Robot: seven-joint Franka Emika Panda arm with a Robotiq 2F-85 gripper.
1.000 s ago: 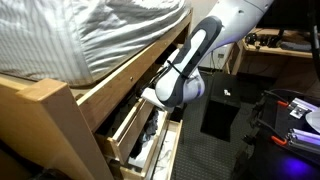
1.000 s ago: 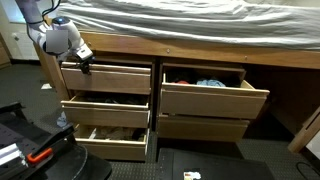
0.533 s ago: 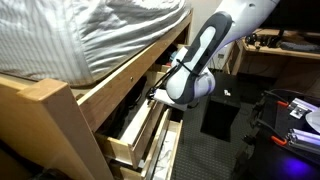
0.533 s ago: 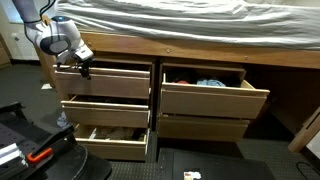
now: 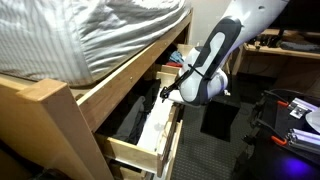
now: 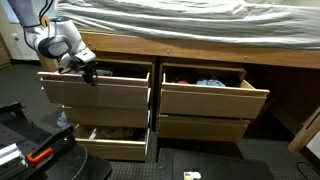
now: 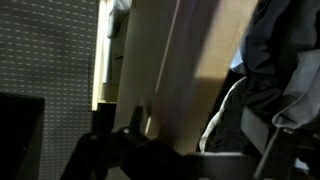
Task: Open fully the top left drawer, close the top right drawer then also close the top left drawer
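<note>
Gripping at the upper edge is, in our judgement, the only workable hold on the top left drawer [image 6: 95,93], because its plain flat front offers no handle. The gripper [image 6: 89,70] sits at that edge, about halfway along it. In the wrist view the dark fingers [image 7: 103,140] stand beside a pale wood board, but they are open, not clamped on it. This drawer stands well out from the frame and projects further than the top right drawer [image 6: 215,98]. We judge step one, full opening, to be at or near completion. An exterior view shows black clothing [image 5: 135,115] lying inside it along its length. The top right drawer is also open and holds blue and reddish items [image 6: 207,82] toward its back, so we judge that both closing steps remain. Below, at the left, a lower drawer [image 6: 110,150] stands partly out with light fabric [image 6: 105,133] in it. We expect it to be clear of the pull path.
</note>
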